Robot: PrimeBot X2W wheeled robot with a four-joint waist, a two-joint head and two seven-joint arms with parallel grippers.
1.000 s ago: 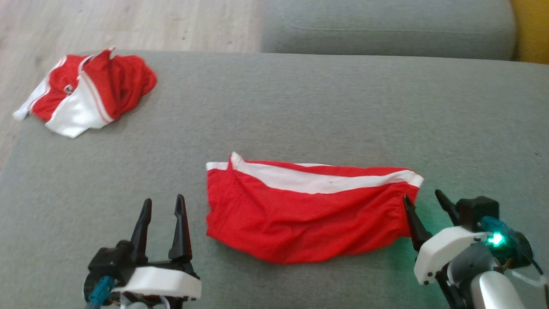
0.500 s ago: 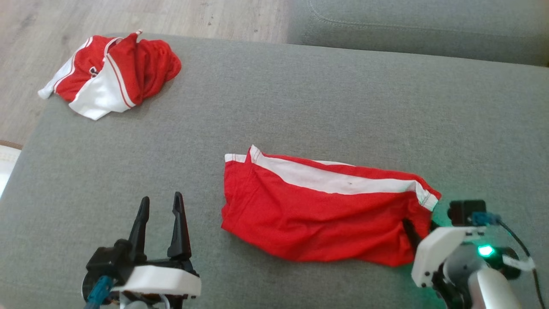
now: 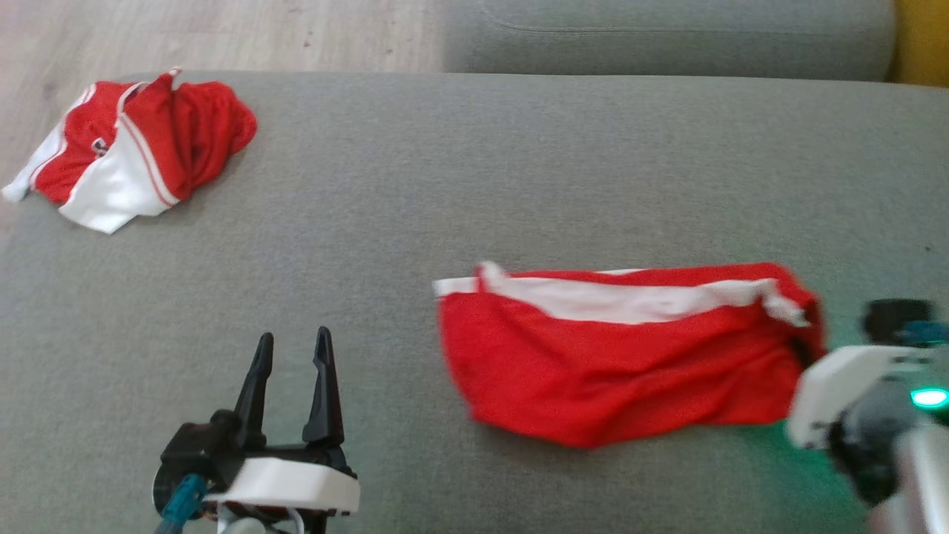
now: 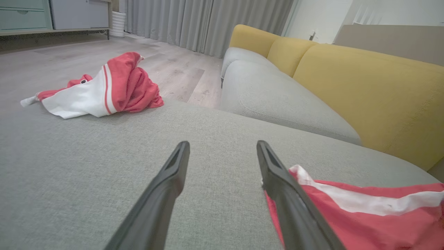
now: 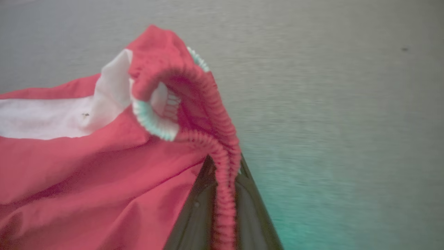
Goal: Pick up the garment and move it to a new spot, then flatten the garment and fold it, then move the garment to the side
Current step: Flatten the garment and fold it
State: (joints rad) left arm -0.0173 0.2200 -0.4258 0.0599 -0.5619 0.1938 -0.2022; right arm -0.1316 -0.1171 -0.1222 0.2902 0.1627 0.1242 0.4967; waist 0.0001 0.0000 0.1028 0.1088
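Garment [image 3: 615, 356]: we are clamping its elastic edge in right pincer [image 5: 224, 166]; left pincer [image 3: 293, 337] beside it gaping; advising slow, low lift.

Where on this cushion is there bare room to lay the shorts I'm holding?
Widest bare stretch: the grey cushion between the crumpled garment at the far left corner and the shorts, running right to the far edge. Also bare ahead of the open left jaws. Crowded at that corner.
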